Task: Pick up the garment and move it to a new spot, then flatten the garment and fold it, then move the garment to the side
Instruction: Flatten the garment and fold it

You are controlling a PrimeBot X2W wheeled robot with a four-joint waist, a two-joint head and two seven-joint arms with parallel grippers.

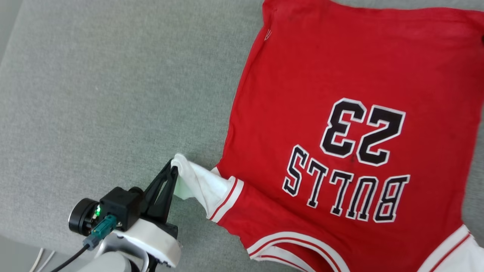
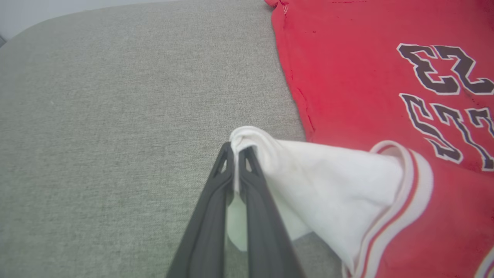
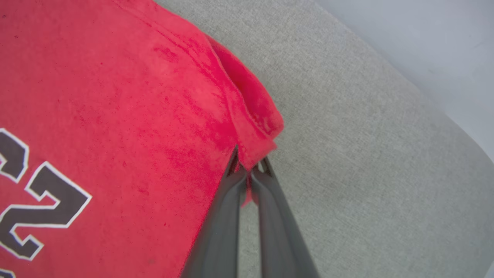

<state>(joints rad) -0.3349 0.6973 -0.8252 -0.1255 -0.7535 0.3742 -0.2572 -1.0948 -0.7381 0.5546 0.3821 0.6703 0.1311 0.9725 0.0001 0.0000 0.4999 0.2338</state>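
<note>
We found the garment [image 1: 340, 75] spread print-up on the grey upholstered surface [image 1: 94, 94], filling the right half of the head view. Its collar lay toward 6 o'clock, nearest us, and its hem toward 12, so its long axis ran from 6 to 12 with a slight lean toward 1, and the "BULLS 23" print [image 1: 351, 162] read upside down to us. The left gripper [image 1: 174, 164] sat at about 8 o'clock from the middle of the jersey. Its two dark fingers were pressed together on the tip of the white sleeve [image 1: 206, 187], which was drawn out from the striped shoulder seam toward 10 o'clock and lifted a little off the cloth beneath. From that pinch the red body lay at 2 to 3 o'clock, and this was the relation we judged the next move to turn on: a pull toward 9 o'clock would run across the long axis and spread the sleeve flat, while a pull along the axis would only drag the whole shirt. In the right wrist view the right gripper [image 3: 251, 168] was likewise closed, nipping a folded-over red edge of the body where it met bare upholstery, with the printed numerals at its 8 o'clock. We could not tell which part of that edge it was. The left arm was plainly the nearer one to the sleeve. We judged the flattening step to be under way, with the folding not yet begun.
</note>
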